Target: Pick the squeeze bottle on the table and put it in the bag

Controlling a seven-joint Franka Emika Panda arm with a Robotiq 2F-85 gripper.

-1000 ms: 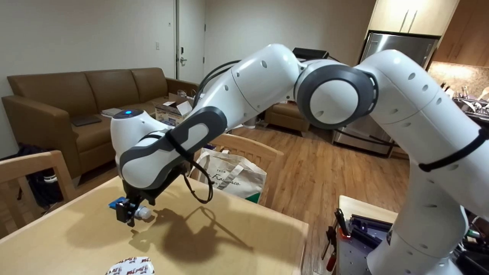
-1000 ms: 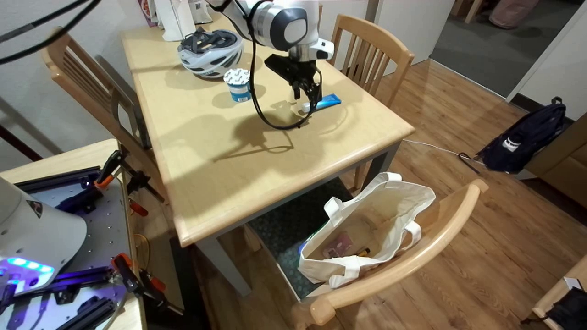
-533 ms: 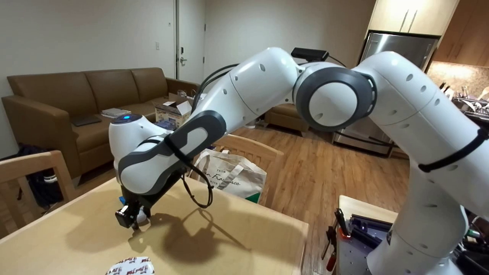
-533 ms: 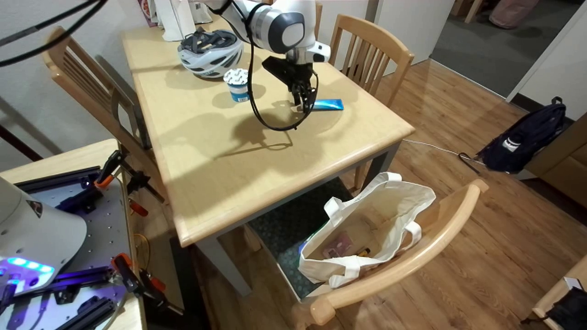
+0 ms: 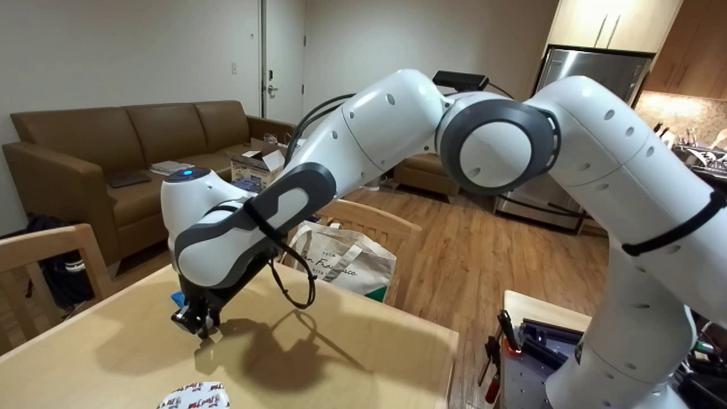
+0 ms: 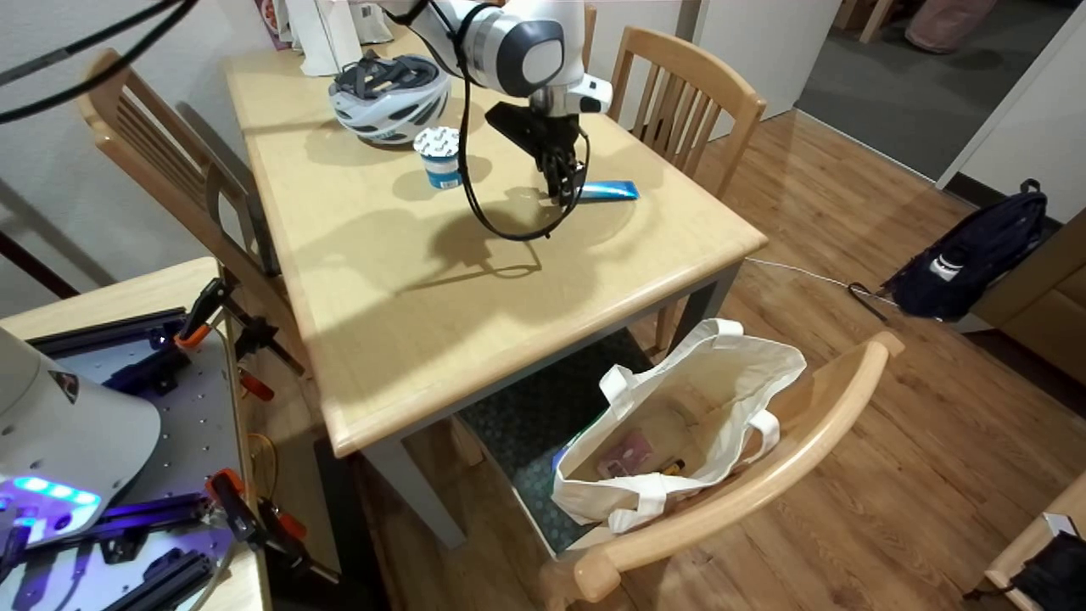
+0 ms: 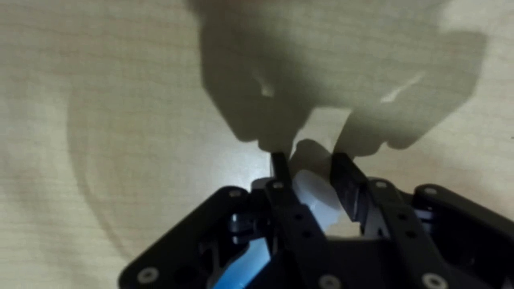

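Your gripper (image 7: 310, 156) straddles the white cap (image 7: 319, 198) of the blue squeeze tube (image 6: 611, 191) on the table (image 6: 407, 339); I cannot tell whether it grips.

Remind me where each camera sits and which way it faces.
Wrist view: above the end effector, which shows, facing down at the tube.
An exterior view: beside the table, facing the sofa; most of the arm shows.
An exterior view: high near the base, facing down over table and bag; base and arm's far end show.
Both exterior views share table, bag and arm.
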